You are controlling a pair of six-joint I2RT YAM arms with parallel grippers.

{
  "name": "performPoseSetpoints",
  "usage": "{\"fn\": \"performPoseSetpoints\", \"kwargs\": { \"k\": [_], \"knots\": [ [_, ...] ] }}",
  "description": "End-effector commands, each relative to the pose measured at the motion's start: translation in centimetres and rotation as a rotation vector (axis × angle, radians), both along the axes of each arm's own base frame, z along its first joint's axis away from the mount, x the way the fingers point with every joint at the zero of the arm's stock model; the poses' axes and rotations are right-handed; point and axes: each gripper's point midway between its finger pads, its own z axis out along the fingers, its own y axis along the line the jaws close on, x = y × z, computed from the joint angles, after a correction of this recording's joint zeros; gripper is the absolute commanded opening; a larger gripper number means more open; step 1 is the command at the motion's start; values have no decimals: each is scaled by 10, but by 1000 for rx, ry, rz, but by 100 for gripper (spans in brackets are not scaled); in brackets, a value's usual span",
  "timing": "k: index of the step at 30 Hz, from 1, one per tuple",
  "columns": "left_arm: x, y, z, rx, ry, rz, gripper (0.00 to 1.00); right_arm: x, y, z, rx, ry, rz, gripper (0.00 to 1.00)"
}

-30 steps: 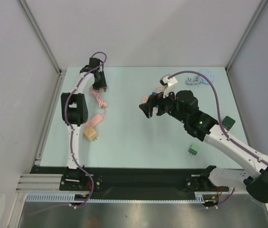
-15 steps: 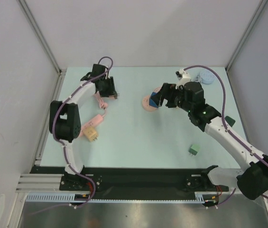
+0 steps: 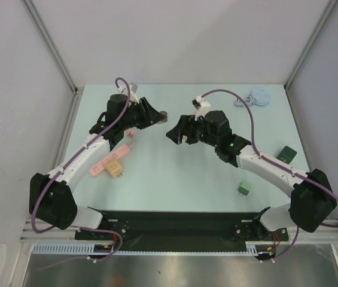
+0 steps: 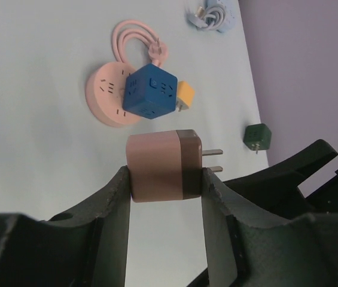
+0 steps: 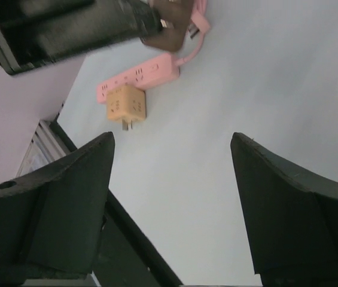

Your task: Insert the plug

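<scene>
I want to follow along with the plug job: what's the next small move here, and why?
Probably shift the right gripper toward the brown plug until it sits between the open fingers. The left gripper holds the plug above the table, prongs free; the right gripper is empty, and its wrist view shows the plug outside its gap.

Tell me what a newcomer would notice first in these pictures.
The left hand grips a brown plug in mid-air over the middle of the table. Its prongs point at the open, empty right hand facing it. Beyond them, a blue cube sits on a round pink socket.
</scene>
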Motion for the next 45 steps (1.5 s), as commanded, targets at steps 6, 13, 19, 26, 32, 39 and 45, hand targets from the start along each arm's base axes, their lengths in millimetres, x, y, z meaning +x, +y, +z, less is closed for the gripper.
{"fn": "performPoseSetpoints", "kwargs": {
  "k": [6,13,19,26,32,39,45],
  "knots": [
    [-25,-18,37,-201,-11,-5,0,17,24,46,142,-275,-8,75],
    [-36,-19,50,-357,14,23,0,23,32,52,139,-327,-77,73],
    [-41,-21,50,-375,26,24,1,33,26,64,180,-381,-154,55],
    [-45,-21,51,-395,30,18,0,37,29,60,202,-372,-148,18],
    [-48,-26,58,-425,29,-14,4,33,31,66,255,-399,-115,0],
    [-47,-24,63,-434,21,0,52,29,36,69,239,-457,-96,0],
    [-49,-21,70,-367,-46,-23,77,24,29,72,247,-461,-100,0]
  ]
}}
